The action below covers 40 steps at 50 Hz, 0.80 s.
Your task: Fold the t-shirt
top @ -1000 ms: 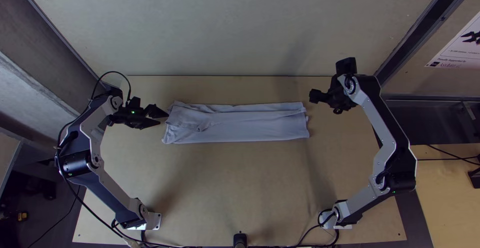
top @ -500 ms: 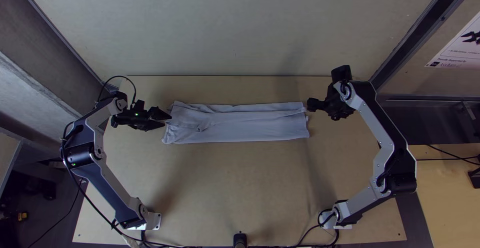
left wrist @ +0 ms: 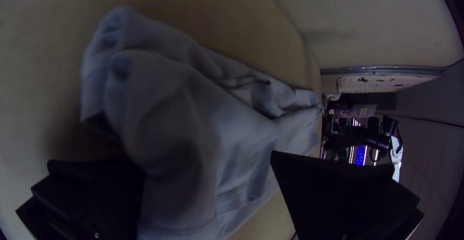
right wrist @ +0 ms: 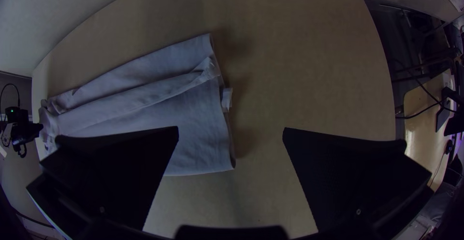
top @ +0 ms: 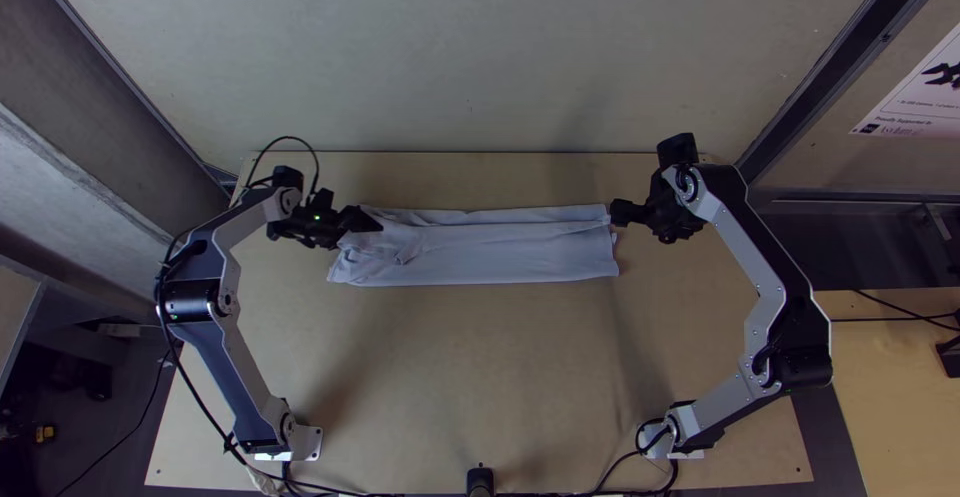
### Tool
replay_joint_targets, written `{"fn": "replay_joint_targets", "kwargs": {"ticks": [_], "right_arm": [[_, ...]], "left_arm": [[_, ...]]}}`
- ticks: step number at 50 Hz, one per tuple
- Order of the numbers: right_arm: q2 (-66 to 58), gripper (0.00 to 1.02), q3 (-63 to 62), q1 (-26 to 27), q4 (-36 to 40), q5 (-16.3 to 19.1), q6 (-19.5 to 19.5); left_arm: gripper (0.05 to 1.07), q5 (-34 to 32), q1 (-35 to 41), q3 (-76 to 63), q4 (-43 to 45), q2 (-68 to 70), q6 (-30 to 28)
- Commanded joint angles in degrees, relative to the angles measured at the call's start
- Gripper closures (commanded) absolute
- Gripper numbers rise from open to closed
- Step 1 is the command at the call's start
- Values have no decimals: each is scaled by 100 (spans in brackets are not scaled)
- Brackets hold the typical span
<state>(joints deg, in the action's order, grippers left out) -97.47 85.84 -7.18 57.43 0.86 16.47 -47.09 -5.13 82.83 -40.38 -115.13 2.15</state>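
The light grey-blue t-shirt (top: 500, 252) lies folded into a long flat strip across the table, its left end wrinkled. My left gripper (top: 368, 221) is over the upper corner of that left end. In the left wrist view the left gripper (left wrist: 207, 158) is open, with bunched layers of the shirt (left wrist: 193, 105) between its spread fingers. At the strip's right end is my right gripper (top: 620, 213), near the upper corner. In the right wrist view the right gripper (right wrist: 231, 130) stands open, the end of the shirt (right wrist: 198, 119) partly behind one finger.
The light wooden table (top: 480, 367) has bare surface in front of the shirt, and a pale wall (top: 480, 57) rises behind it. A small black device (top: 480, 479) stands at the near edge, with cables (top: 380, 494) running beside it.
My left gripper has moved right, from beside the shirt to over its left end, and that end has shifted slightly. The right gripper has come a little left, closer to the right end.
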Motion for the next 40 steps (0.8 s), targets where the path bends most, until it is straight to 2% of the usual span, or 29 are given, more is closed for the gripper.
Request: {"fn": "replay_joint_targets", "kwargs": {"ticks": [1, 6, 8, 11, 17, 23, 32, 40], "right_arm": [[132, 3, -59, -20, -30, -25, 120], [106, 3, -41, -3, -48, -25, 120], [97, 3, -41, -3, -56, -25, 120], [97, 3, -50, 6, -74, -25, 120], [97, 3, -112, 6, -135, -25, 120], [141, 3, -200, 6, -197, -16, 146], [229, 3, -279, 15, -285, -25, 199], [299, 3, -384, 32, -408, -16, 199]], "left_arm": [[10, 455, 433, -293, -66, -449, 207], [10, 1053, 697, -311, -58, -440, 409], [15, 1229, 750, -329, -66, -440, 514], [40, 1475, 803, -381, -49, -405, 646], [105, 1932, 847, -548, 250, -220, 795], [104, 2099, 855, -654, 232, -115, 795], [104, 2679, 653, -742, 241, 166, 725], [104, 3118, 240, -724, 74, 544, 233]]}}
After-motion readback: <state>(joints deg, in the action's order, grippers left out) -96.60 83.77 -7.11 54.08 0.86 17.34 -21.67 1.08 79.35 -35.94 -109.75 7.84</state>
